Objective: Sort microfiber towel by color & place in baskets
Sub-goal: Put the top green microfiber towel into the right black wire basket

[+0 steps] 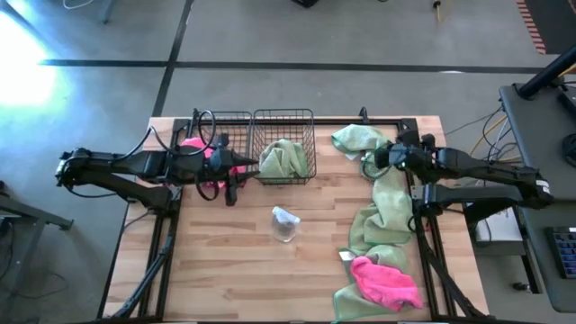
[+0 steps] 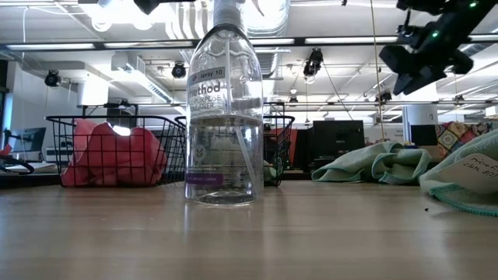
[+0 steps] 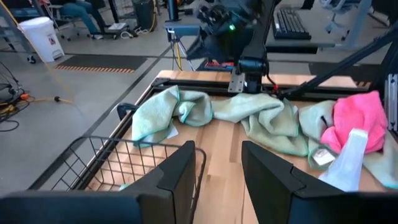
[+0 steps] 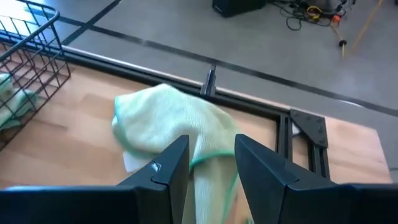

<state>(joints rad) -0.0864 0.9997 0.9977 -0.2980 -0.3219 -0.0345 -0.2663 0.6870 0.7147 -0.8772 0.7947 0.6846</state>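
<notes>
In the low view the tall clear plastic spray bottle (image 2: 223, 109) hides much of the second black wire-mesh basket (image 2: 282, 148) behind it, and its top runs off the frame. Just below the right gripper (image 4: 211, 163), a pale sage green microfiber towel (image 4: 177, 121) runs out of its wrist view between the fingers. Far from the left gripper (image 3: 217, 163), a hot pink microfiber towel (image 3: 356, 119) lies near the picture's edge.

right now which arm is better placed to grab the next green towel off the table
The right arm. Its pincer hangs open over the green towels strung along the table's right side. The left pincer, also open, sits at the baskets, away from that pile.
</notes>
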